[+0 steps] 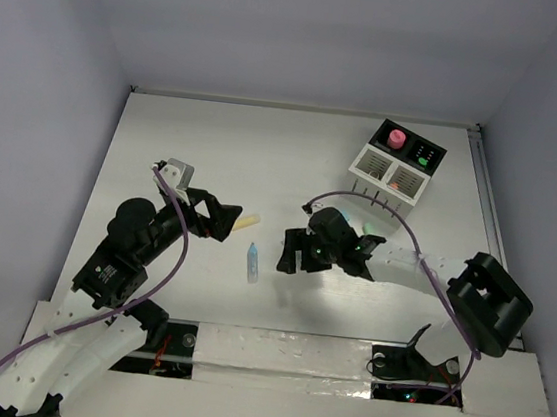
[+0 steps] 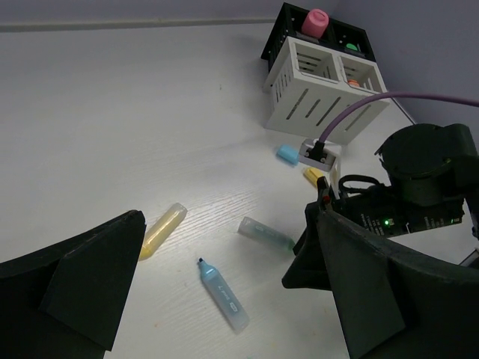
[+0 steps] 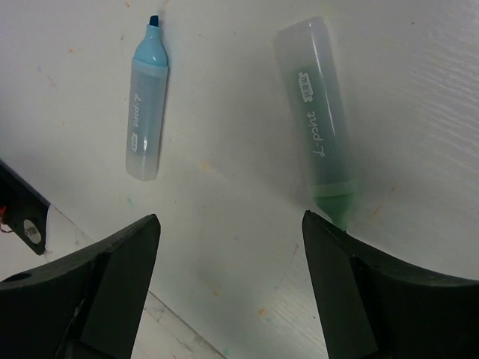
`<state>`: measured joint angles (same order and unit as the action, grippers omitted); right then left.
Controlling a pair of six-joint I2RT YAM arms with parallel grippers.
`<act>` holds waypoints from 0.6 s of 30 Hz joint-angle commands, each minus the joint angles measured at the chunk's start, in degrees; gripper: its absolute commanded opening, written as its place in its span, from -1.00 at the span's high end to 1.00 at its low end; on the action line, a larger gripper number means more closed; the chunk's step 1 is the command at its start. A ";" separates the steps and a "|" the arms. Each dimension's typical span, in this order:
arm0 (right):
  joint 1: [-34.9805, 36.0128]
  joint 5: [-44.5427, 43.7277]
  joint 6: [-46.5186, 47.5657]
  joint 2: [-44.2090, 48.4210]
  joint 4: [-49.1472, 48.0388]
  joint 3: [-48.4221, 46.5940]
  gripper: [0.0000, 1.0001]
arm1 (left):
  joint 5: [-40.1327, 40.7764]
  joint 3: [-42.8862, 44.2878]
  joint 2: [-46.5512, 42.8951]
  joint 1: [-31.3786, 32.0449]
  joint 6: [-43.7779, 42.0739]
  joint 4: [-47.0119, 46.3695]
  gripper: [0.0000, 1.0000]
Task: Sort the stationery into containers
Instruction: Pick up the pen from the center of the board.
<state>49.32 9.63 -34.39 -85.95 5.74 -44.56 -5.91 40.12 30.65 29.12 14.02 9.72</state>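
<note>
Partly done; pink bottle point(image 1: 397, 140) and a green cap point(image 1: 423, 160) sit in the black box point(image 2: 277, 41); an orange item point(image 2: 355, 81) shows in the white box point(image 2: 299, 105) joined to it; loose on the desk point(image 1: 186, 138): yellow pen point(image 1: 247, 222), blue pen point(image 1: 252, 263), green pen point(image 3: 318, 120), plus a blue cap point(image 2: 287, 154) and yellow chunk point(image 2: 314, 176) near the white box; left gripper point(image 1: 219, 217) jaws spread, empty, high above the desk; right gripper point(image 3: 230, 221) jaws spread, empty, low over green pen, probably the next pick; at least five items left to sort
</note>
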 commanded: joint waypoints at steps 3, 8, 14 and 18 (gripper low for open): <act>0.60 1.27 -6.21 -3.51 -9.42 2.10 -0.66 | 0.29 1.10 0.28 -0.21 -0.05 -1.54 -0.98; 0.60 -2.76 -8.06 -4.31 -10.49 2.89 -0.66 | 0.29 1.10 0.46 -0.21 -0.05 -1.54 -0.98; -1.42 -9.62 -7.45 -4.31 -8.20 2.37 -0.67 | 0.11 1.10 0.46 -0.21 -0.05 -1.45 -0.98; -3.17 -13.31 -5.25 -6.59 -6.62 -0.53 -0.67 | 0.20 1.10 0.28 -0.21 -0.05 -1.45 -0.98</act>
<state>47.42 1.67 -41.34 -90.19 -2.20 -42.92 -5.76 40.12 30.74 29.12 14.00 9.74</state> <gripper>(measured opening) 0.833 0.990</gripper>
